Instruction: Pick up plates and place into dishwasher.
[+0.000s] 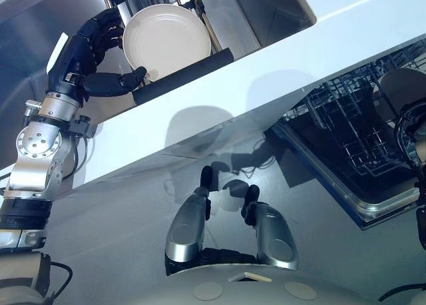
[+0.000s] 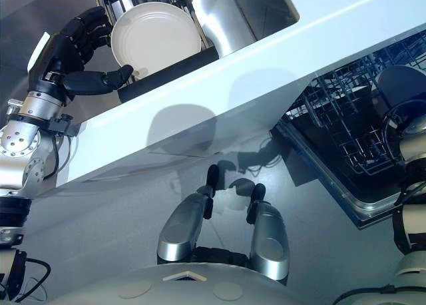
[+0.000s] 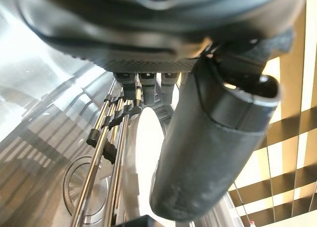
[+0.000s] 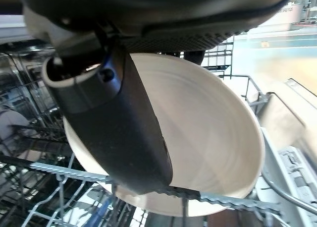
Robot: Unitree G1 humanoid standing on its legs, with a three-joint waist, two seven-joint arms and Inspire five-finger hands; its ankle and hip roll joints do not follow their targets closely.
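The left hand had its fingers and thumb open beside a plate standing in the sink rack, while the right hand pinched another plate over the dishwasher rack, which I judged needed lowering between tines next.

A kitchen: steel sink set in white counter; open dishwasher with wire rack below.
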